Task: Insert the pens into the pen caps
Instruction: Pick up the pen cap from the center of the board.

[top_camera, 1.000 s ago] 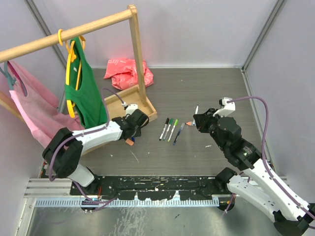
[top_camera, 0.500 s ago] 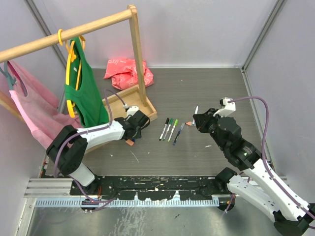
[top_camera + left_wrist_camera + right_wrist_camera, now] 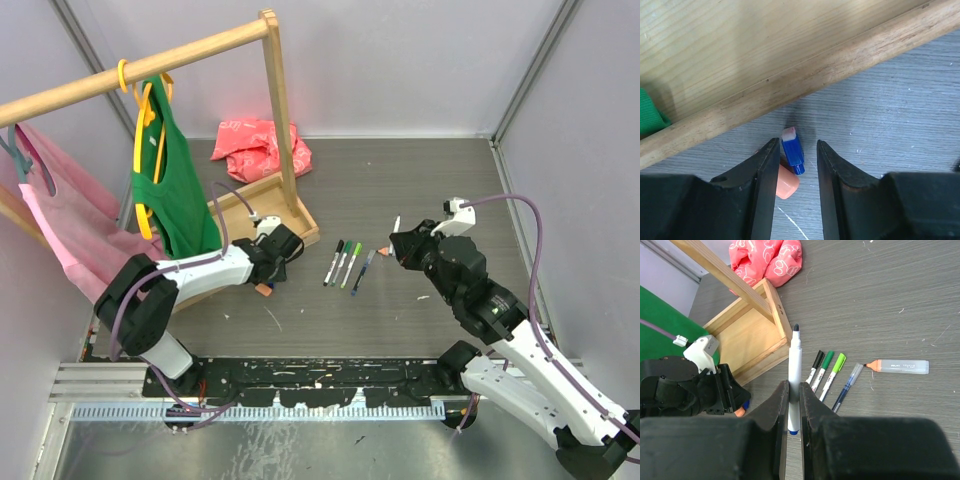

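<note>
Where the blue cap (image 3: 793, 150) lies, a wooden tray (image 3: 840, 65) runs close — just beside.

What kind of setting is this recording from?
Probably a lab test cell, not a home: plain panel walls, a metal mounting rail, and unrelated props, a clothes rack and pens.

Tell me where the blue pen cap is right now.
In the left wrist view, the blue pen cap lies on the table between the jaws of the open left end effector, beside an orange cap, near the wooden rail.
</note>
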Tool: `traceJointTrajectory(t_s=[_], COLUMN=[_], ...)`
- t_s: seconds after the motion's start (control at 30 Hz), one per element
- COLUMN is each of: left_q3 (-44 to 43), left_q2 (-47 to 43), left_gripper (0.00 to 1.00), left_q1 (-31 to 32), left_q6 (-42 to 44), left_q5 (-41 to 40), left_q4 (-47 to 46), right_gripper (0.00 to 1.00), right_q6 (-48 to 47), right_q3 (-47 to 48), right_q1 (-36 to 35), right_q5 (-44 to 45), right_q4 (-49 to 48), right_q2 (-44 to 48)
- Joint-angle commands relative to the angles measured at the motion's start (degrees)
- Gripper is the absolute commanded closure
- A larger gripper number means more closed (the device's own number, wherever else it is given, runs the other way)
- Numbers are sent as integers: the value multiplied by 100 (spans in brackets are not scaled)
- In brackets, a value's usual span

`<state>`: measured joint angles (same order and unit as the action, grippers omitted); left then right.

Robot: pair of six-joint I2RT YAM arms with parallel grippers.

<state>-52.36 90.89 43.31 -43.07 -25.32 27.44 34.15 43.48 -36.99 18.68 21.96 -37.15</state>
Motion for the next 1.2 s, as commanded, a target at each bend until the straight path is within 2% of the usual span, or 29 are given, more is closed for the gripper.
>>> traceJointTrajectory(t_s=[0.0, 0.27, 0.5, 0.77, 0.93, 1.17], left_q3=[-3, 61, 98, 183, 233, 100], left_q2=[37, 107, 169, 239, 271, -11], left_gripper=[63, 66, 73, 75, 84, 92], left_q1=[-38, -69, -86, -86, -87, -86], left_q6=[-104, -180, -224, -255, -238, -123], left_q5=[-10, 46, 133, 198, 277, 24], left_q4=[25, 5, -40, -160, -282, -56], right_gripper=[100, 100, 100, 100, 100, 100], right_q6=[94, 70, 83, 94, 91, 115], right_q3=[55, 55, 55, 42, 61, 68], right_q1=[28, 21, 20, 17, 21, 19], right_q5=[-55, -66, -72, -75, -18, 20], right_q4=[-237, -241, -244, -232, -171, -135], right_q2=[23, 29, 22, 75, 143, 174])
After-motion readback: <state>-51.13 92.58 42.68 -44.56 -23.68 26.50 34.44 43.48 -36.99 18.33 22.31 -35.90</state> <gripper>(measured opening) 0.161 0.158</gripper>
